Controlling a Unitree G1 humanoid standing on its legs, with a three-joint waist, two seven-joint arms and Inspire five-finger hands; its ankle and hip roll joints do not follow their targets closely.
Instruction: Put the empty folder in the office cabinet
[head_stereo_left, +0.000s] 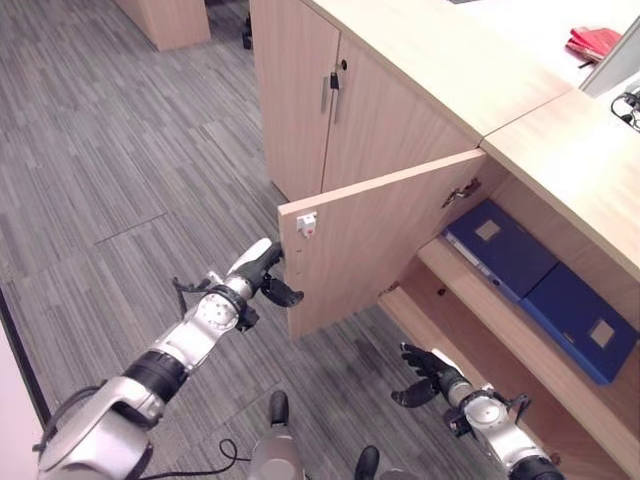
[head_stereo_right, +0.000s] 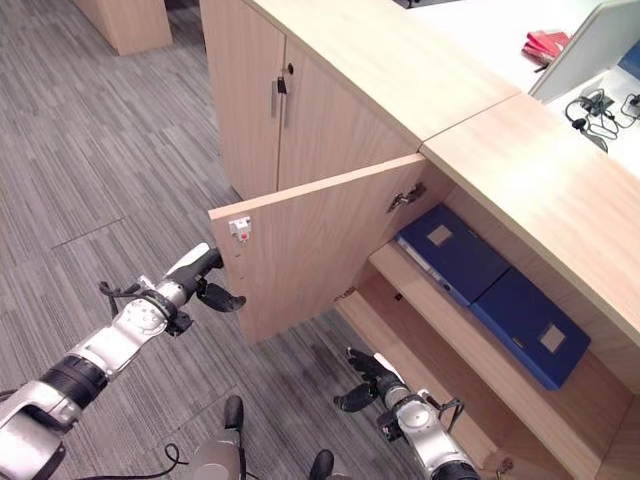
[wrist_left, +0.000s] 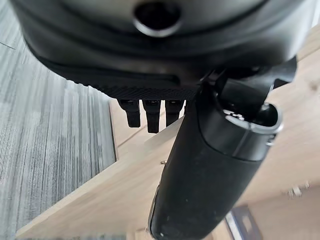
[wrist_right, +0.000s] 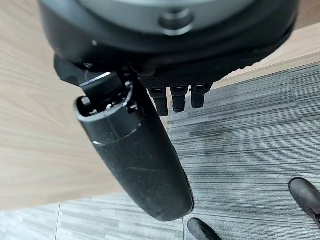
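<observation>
Item: office cabinet (head_stereo_left: 400, 130), light wood, low, with both doors (head_stereo_left: 370, 240) swung wide open toward the robot; the neighbouring doors stand closed.

Contents: two blue folders (head_stereo_left: 500, 245) and (head_stereo_left: 580, 320) lie flat, side by side, on the upper shelf (head_stereo_left: 480, 300) inside. Neither hand holds a folder, so the task's folder appears to be already stowed; which of the two it is cannot be told.

Left hand (head_stereo_left: 265, 270): at the free edge of the open left door, just below the white latch plate (head_stereo_left: 306, 223). Fingers straight and relaxed, thumb standing apart, gripping nothing. Whether it touches the door edge cannot be told.

Right hand (head_stereo_left: 425, 375): low, in front of the cabinet's bottom shelf (head_stereo_left: 470, 390), over the grey floor (head_stereo_left: 120, 180). Fingers loosely spread, empty.

Other: a red object (head_stereo_left: 593, 42) on the far desk, well apart from the work.

Risks, as judged:
- If the door is to be closed, a push from straight fingers on its thin edge may slip off, leaving it ajar.
- The right hand sits in the doorway; a closing door would strike or trap it unless it is withdrawn first.
- The nearer folder lies close to the shelf front; if it overhangs, the door may catch it and fail to latch.
</observation>
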